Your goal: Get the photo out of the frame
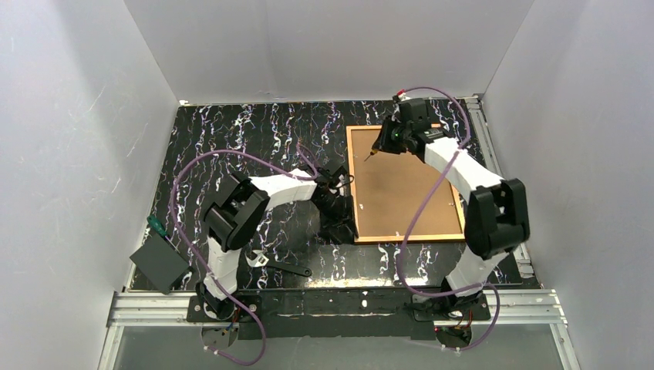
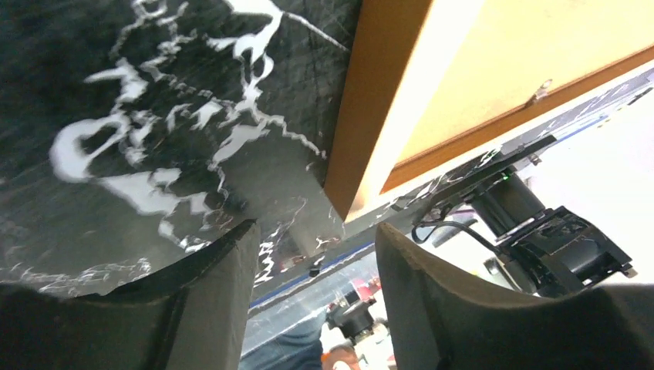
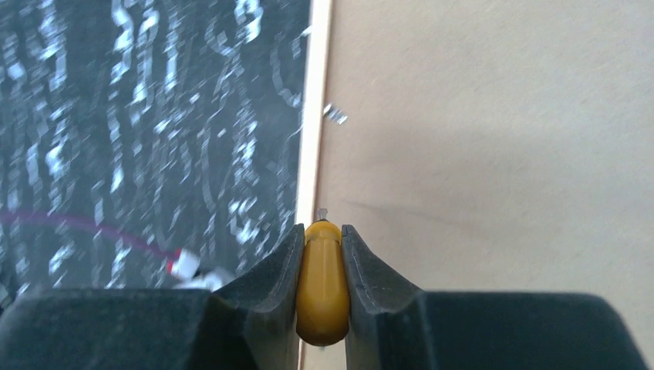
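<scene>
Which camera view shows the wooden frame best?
The top external view: the frame lies flat, back up, nearly whole, with the right arm over part of it. The left wrist view shows only one corner; the right wrist view one side and much of the tan back beyond the yellow tool handle.

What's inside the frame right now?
A plain tan backing board fills the frame, covering the photo. A small metal tab sits at the edge. The printed side faces down, so it can't be seen.

Left arm [image 1: 285, 186] and right arm [image 1: 455, 166] show white shells, black joints, purple cables [image 1: 224, 153], black pincer fingers [image 3: 262, 289].
</scene>
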Tool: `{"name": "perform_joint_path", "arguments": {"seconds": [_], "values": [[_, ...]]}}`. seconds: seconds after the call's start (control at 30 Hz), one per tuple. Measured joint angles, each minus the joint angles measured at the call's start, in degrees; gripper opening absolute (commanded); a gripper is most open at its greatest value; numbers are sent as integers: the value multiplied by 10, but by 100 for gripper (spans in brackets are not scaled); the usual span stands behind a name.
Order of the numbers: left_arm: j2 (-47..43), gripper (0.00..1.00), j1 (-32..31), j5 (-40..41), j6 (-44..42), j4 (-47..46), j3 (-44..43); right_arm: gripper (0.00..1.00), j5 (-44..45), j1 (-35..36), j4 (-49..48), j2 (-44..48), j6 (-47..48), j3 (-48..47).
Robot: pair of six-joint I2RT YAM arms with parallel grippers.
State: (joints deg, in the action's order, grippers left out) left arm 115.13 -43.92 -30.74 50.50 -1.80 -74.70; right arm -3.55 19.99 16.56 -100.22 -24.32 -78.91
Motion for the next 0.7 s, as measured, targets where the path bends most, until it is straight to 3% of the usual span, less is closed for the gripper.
{"name": "perform_joint_path", "arguments": {"seconds": [0.13, 0.33, 0.5, 0.7], "values": [[-64, 66, 17, 25, -47, 5, 28, 1, -101, -4, 9, 66, 4, 50], [-265, 90, 49, 79, -134, 19, 87, 1, -269, 5, 12, 116, -24, 165], [-365, 88, 51, 105, -203, 40, 98, 1, -359, 44, -26, 170, -110, 260], [-356, 79, 51, 42, -240, 37, 118, 1, -401, 79, -123, 221, -229, 319]]}}
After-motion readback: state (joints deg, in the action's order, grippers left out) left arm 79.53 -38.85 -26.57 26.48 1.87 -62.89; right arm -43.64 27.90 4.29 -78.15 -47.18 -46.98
